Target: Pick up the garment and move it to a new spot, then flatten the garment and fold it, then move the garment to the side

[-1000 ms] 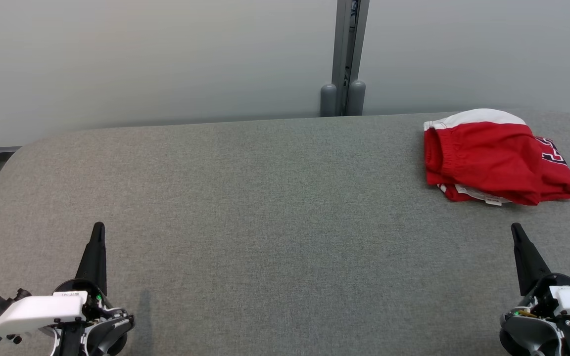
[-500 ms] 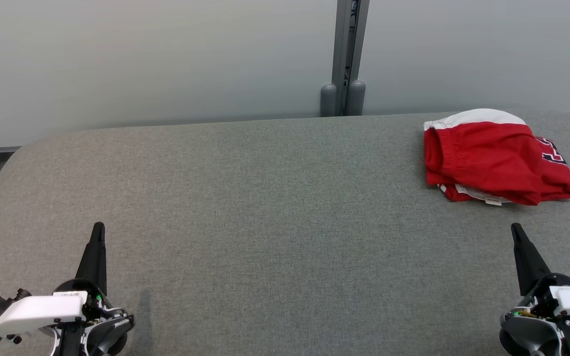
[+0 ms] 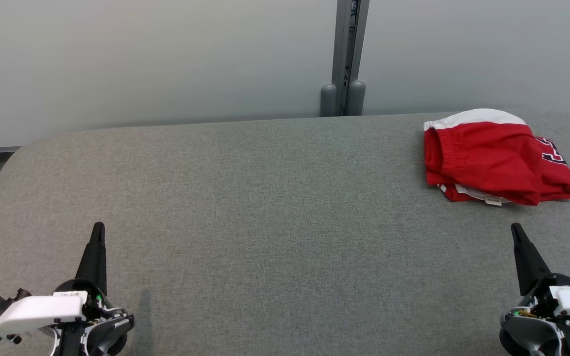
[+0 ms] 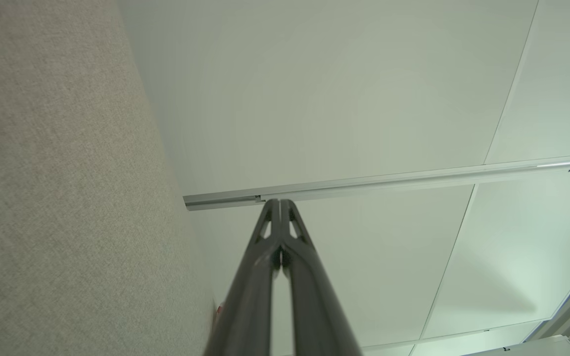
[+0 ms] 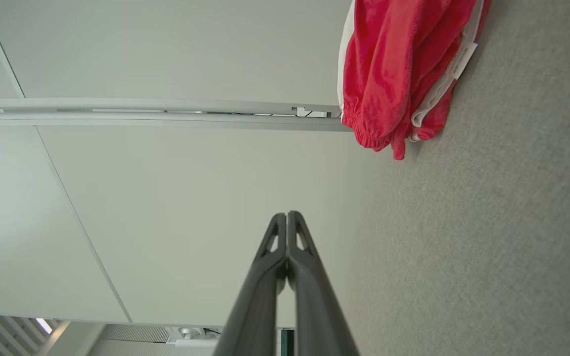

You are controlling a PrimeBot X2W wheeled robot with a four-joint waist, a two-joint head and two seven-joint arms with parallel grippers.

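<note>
The garment (image 3: 493,158) is a red and white piece with dark lettering, lying folded in a bundle at the far right of the grey fabric table (image 3: 275,198). In the right wrist view the garment (image 5: 399,74) lies ahead of the shut fingertips. My right gripper (image 3: 516,230) stands at the lower right, shut and empty, a short way in front of the garment. At the lower left my left gripper (image 3: 98,228) is shut and empty too, far from the garment. Each wrist view shows its own gripper, left (image 4: 280,202) and right (image 5: 286,215), with tips pressed together.
A pale wall with a grey vertical post (image 3: 348,59) runs behind the table's far edge. The table's rounded left corner (image 3: 13,153) drops off beside a dark object at the left border.
</note>
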